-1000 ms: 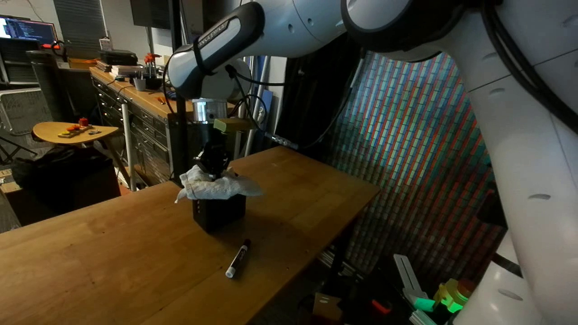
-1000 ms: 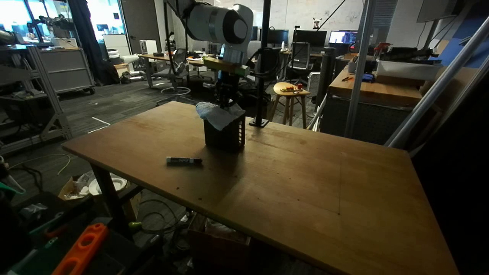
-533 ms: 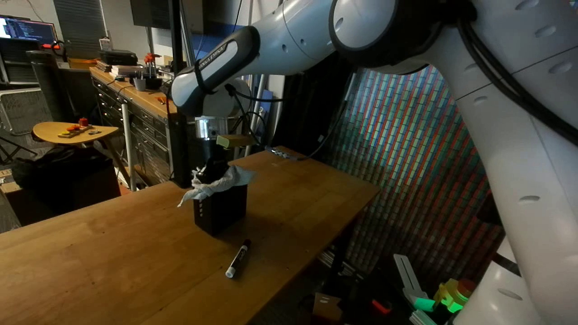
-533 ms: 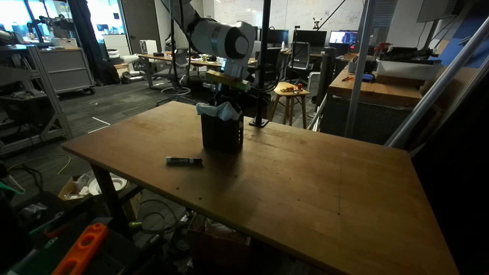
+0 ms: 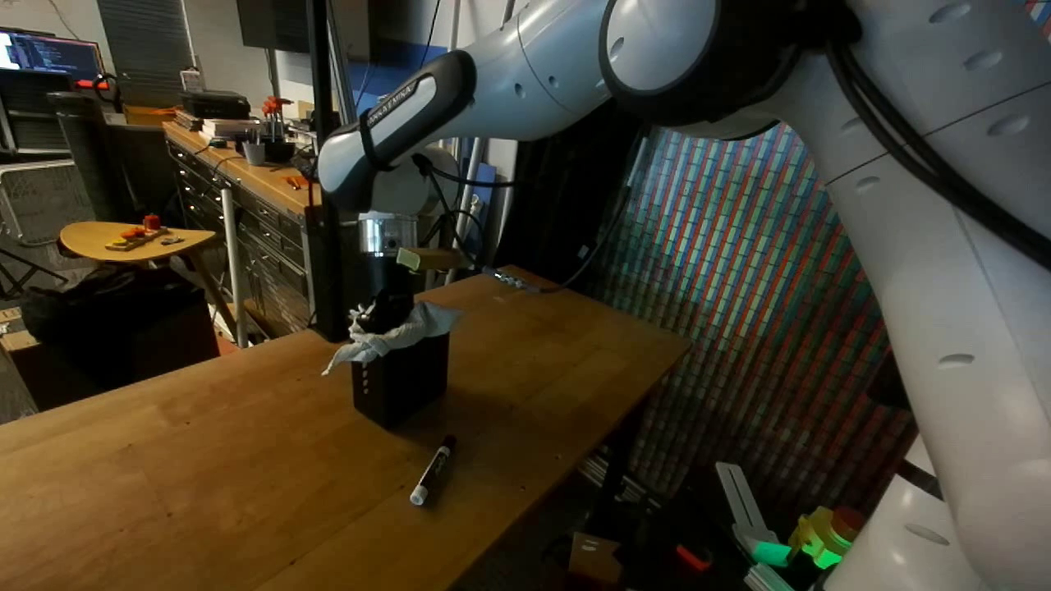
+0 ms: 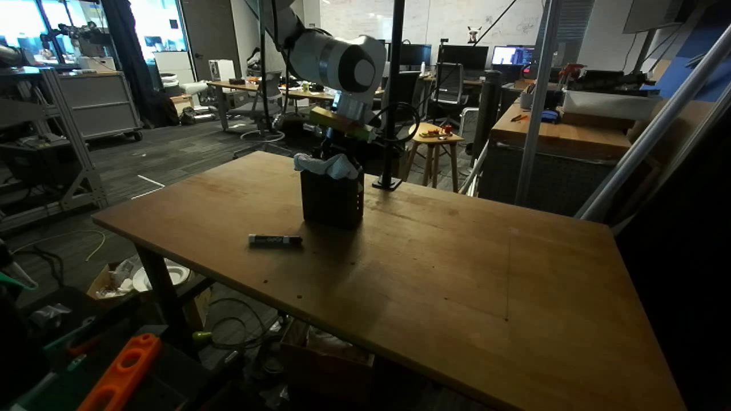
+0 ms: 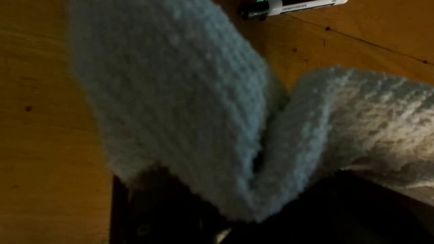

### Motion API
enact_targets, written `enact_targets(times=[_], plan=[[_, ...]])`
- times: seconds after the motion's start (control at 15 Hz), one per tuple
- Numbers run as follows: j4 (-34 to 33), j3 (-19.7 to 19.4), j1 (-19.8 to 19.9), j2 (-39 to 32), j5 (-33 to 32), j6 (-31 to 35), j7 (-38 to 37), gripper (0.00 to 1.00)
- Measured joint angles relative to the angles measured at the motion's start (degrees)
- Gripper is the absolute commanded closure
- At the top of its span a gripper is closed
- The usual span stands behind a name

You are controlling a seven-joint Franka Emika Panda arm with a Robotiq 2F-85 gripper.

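marker (image 5: 433, 470) lying on wooden table (image 5: 205, 460) | stool (image 5: 84, 240) bearing small objects (image 5: 134, 236), perhaps toys | monitors (image 6: 465, 55) behind

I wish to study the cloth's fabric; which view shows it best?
The wrist view: the cloth is largest there, its texture visible, though cropped. Both exterior views show it small, atop the black container.

Exterior cameras: set back, facing obliquely down across the bench (image 6: 457, 257) from different angles; both cover the black container (image 6: 331, 200) and marker (image 6: 276, 240). Wrist camera: close, looking down onto the cloth (image 7: 186, 101).
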State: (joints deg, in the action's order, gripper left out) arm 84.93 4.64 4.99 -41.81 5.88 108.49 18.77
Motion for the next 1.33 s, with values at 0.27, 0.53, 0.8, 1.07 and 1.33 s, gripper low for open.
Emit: enact_targets(times=[0.27,0.53,0.8,1.07,1.33], plan=[[-0.2,0.06,0.21,0.02,0.06,0.0,0.51,0.97],[-0.9,0.04,0.19,0.61,-0.4,-0.01,0.67,0.97],[-1.26,0.04,-0.25,2.83,-1.34,-0.25,0.67,0.97],[-1.22,0.04,-1.18,5.45,-3.0,-0.57,0.65,0.97],[-0.5,-0.03,-1.97,7.82,-4.71,-0.92,0.53,0.97]])
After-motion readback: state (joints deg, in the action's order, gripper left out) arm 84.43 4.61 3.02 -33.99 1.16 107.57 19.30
